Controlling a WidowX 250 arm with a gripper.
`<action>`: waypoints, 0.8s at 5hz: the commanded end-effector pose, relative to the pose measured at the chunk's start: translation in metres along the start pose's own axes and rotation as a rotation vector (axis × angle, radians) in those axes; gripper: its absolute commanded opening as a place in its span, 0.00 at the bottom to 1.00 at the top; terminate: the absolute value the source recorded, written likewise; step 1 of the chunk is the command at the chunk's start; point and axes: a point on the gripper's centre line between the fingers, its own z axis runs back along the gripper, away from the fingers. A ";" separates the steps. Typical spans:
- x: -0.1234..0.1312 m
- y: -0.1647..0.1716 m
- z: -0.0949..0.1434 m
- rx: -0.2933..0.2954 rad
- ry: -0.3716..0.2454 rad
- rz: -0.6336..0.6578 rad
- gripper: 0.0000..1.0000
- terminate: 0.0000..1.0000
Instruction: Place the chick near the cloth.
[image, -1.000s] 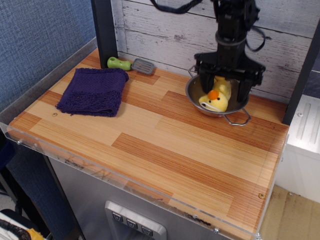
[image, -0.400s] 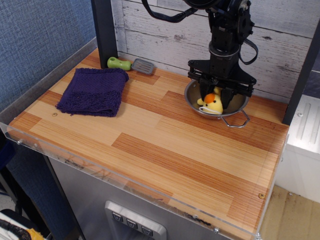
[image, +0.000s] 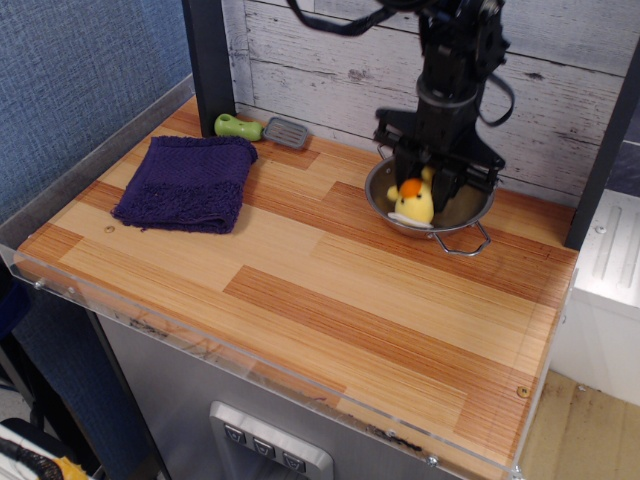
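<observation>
The yellow plush chick (image: 414, 201) with its orange beak sits in a metal bowl (image: 472, 213) at the back right of the wooden table. My gripper (image: 428, 186) comes straight down into the bowl, and its black fingers (image: 446, 180) are closed against the sides of the chick. The lower part of the chick shows above the bowl's rim. The dark purple folded cloth (image: 188, 182) lies flat at the back left of the table, far to the left of the gripper.
A green-handled tool with a grey head (image: 262, 128) lies behind the cloth by the back wall. A black post (image: 208, 60) stands at the back left. The bowl has a wire handle (image: 462, 244) pointing forward. A clear rim (image: 250, 360) lines the table's front edge.
The gripper's fingers have narrowed from wide open to closed on the chick. The chick has shifted slightly left and sits a little higher between the fingers.
</observation>
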 end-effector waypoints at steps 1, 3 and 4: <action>0.047 -0.007 0.089 0.015 -0.185 -0.098 0.00 0.00; 0.015 0.021 0.163 0.057 -0.251 -0.102 0.00 0.00; -0.034 0.057 0.175 0.075 -0.214 -0.061 0.00 0.00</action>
